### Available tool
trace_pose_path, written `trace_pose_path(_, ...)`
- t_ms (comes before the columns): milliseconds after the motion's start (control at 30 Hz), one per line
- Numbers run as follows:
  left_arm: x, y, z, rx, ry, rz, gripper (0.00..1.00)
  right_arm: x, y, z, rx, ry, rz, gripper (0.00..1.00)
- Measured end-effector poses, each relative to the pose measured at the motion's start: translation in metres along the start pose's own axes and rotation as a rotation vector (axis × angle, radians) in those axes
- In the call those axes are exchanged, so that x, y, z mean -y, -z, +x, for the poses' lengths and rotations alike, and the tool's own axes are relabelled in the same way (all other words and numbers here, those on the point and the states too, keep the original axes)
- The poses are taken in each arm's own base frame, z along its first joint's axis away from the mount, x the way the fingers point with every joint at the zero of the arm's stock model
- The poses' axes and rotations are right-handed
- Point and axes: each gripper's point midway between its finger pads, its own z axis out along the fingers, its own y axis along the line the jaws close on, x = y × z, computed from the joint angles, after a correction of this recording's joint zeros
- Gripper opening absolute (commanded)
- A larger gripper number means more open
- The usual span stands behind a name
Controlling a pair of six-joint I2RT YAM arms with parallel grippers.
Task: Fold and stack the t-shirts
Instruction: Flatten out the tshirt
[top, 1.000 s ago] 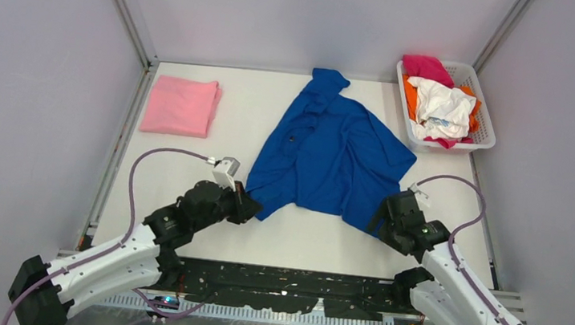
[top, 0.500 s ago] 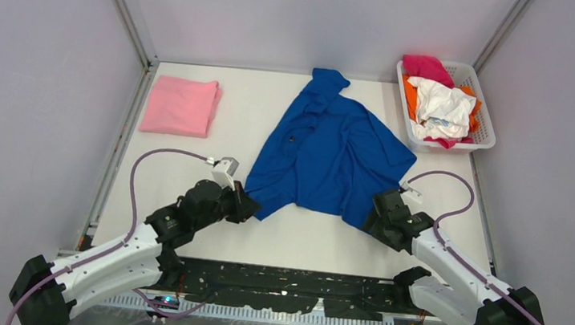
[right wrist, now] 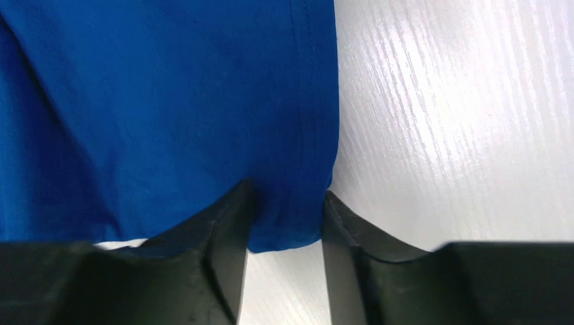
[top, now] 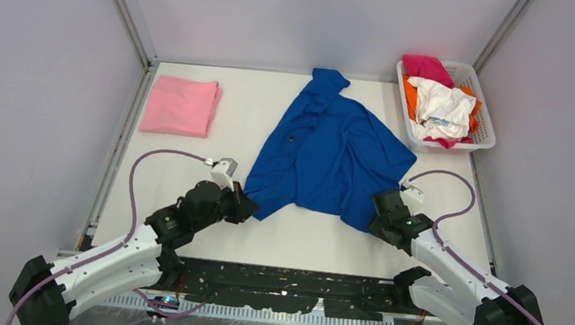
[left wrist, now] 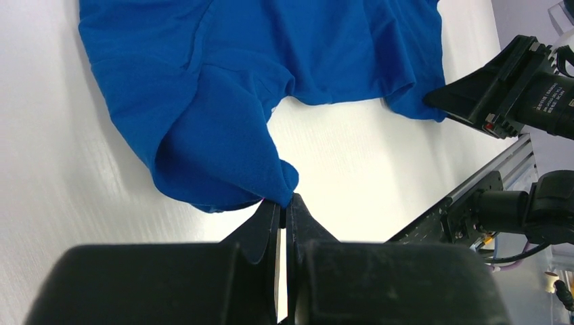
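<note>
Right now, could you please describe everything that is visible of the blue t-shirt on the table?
The blue t-shirt is royal blue, soft cotton-like cloth, spread out but wrinkled in the middle of the white table, slanted, its narrow end toward the far edge. A small dark mark shows on it; no print is readable. The left tool pinches its near left corner, shut. The right tool straddles the near right hem corner, fingers apart. Nothing else touches it.
</note>
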Motion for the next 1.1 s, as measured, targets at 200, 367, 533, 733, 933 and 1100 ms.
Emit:
trace_pose_path(200,-0.004,-0.001,-0.004,0.017,0.005,-0.020,0.00,-0.011,-0.006,-0.004,0.011,0.009,-0.033,0.10)
trace_pose_path(367,-0.015,-0.004,-0.007,0.022,0.012,-0.061,0.00,-0.022,-0.009,-0.007,0.014,0.023,-0.070,0.05)
trace_pose_path(533,-0.022,-0.002,-0.038,0.095,0.012,-0.117,0.00,-0.041,0.008,-0.037,0.079,0.057,-0.111,0.05)
trace_pose_path(733,0.018,0.039,-0.140,0.370,-0.037,-0.098,0.00,-0.082,0.103,-0.151,0.416,-0.017,-0.270,0.05)
trace_pose_path(933,0.071,0.127,-0.231,0.660,-0.080,-0.025,0.00,-0.066,0.218,-0.221,0.701,-0.129,-0.388,0.05)
trace_pose_path(1100,0.099,0.200,-0.268,0.819,-0.116,0.028,0.00,-0.045,0.305,-0.250,0.854,-0.173,-0.491,0.05)
